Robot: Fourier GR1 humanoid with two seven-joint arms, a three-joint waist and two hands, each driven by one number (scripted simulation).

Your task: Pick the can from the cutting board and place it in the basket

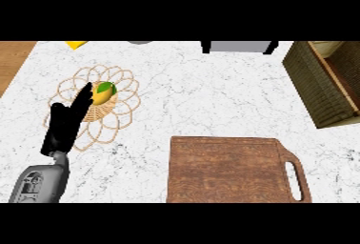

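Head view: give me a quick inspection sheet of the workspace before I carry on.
Surface: white marble counter.
Job's things: cutting board bare, at lower right; dark woven basket at right edge.
Clutter: a yellow and green fruit on the trivet, at left; yellow thing and grey things at the far edge, cut off.
Hands: left hand open, fingers straight, over the trivet beside the fruit; right hand not in view.
Cables: nothing seen.
Surroundings: wooden strip at left.

Counter [211,86] white veined marble; cutting board [225,169] dark grained wood; basket [330,90] woven wicker; trivet [119,119] looped rattan.
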